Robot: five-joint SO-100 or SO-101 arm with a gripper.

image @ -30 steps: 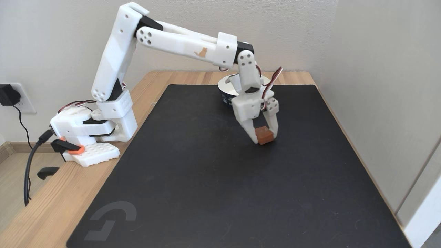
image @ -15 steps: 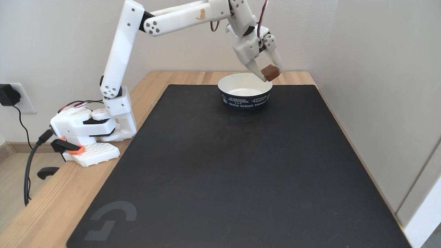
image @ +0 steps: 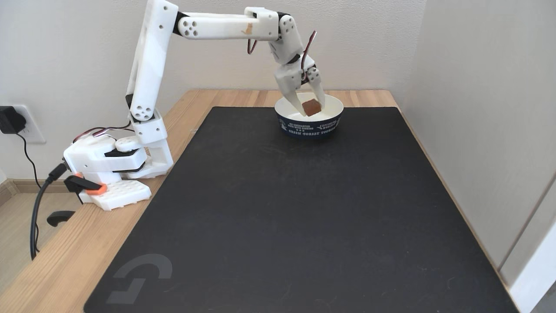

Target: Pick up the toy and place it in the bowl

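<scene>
1. Fixed view, far left: a black plug (image: 8, 120) sits in a wall socket, and its cable (image: 37, 204) hangs past the wooden table (image: 65, 265).
2. Next comes the arm's white base (image: 108, 167), clamped at the table edge beside the black mat (image: 299, 217).
3. Further right, the arm reaches across, and its gripper (image: 311, 109) points down over the bowl (image: 309, 124) at the mat's far edge.
4. The fingers pinch the toy (image: 312, 107), which hangs just inside the bowl's rim, apparently clear of the white floor.
5. Judged from this, the carry is done and the release is the step in hand.
6. The next move calls for spreading the fingers so the toy drops inside, then lifting straight up without nudging the light bowl.
</scene>
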